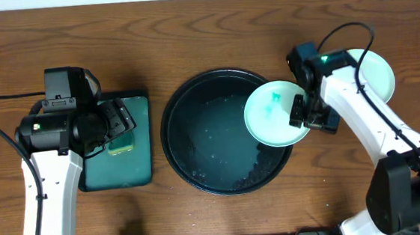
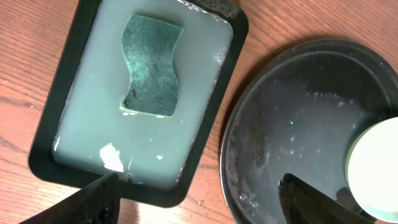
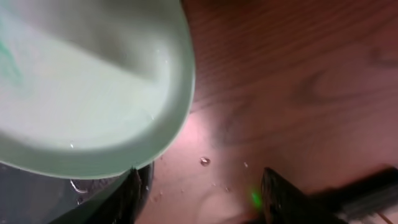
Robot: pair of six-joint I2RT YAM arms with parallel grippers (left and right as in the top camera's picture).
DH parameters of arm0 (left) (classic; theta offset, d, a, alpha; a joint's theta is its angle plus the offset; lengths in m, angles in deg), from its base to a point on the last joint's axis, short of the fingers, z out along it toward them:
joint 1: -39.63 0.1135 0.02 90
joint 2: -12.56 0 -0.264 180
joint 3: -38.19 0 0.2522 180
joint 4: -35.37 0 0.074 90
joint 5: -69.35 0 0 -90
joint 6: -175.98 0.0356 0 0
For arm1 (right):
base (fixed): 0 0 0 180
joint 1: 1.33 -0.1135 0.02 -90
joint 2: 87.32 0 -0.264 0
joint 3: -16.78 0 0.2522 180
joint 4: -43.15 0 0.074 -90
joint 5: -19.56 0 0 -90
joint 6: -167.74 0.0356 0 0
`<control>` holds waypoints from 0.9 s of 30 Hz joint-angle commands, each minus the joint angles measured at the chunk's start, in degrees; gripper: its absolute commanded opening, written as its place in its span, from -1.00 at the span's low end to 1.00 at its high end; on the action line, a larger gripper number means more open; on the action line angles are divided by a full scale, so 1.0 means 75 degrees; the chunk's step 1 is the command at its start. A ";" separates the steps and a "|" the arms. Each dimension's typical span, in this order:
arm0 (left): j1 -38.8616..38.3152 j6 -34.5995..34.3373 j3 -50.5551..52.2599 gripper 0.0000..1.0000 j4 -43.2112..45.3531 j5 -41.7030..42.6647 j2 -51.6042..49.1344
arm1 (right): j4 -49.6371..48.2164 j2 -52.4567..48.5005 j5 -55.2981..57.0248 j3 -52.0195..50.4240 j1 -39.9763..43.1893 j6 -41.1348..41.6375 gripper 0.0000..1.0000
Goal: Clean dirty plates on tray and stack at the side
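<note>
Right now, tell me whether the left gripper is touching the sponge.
Apart. The left wrist view shows the open left gripper stopping short of the sponge, with a stretch of cloudy water plainly visible between them.

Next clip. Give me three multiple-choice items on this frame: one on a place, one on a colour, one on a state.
1. Where does the sponge lie?
A) in the rectangular tray
B) in the right gripper
C) on bare wood

2. What colour is the smear on the plate over the round tray rim?
A) red
B) brown
C) teal

3. How is the left gripper?
A) shut on the sponge
B) open, empty
C) shut on a plate

1 A: it sits in that tray's milky water.
2 C: the overhead view shows teal.
3 B: its fingers are apart, with nothing between them.
</note>
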 commanded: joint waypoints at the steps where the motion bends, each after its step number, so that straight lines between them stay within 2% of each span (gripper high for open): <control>1: -0.0017 0.0131 -0.0003 0.63 -0.0044 0.0093 -0.0044 | -0.0463 0.0548 -0.0099 -0.0536 0.0017 0.0187 0.22; 10: -0.0017 0.0219 -0.0003 0.63 -0.0035 0.0093 -0.0044 | -0.2314 0.0662 -0.0428 -0.1970 0.0015 0.0303 0.20; 16: -0.0017 0.0219 -0.0003 0.63 -0.0041 0.0093 -0.0044 | -0.3197 0.0659 -0.0781 -0.2098 0.0017 0.0303 0.22; 27: -0.0017 0.0219 -0.0003 0.63 -0.0038 0.0093 -0.0044 | -0.3856 0.0659 -0.0804 -0.2098 0.0017 0.0146 0.22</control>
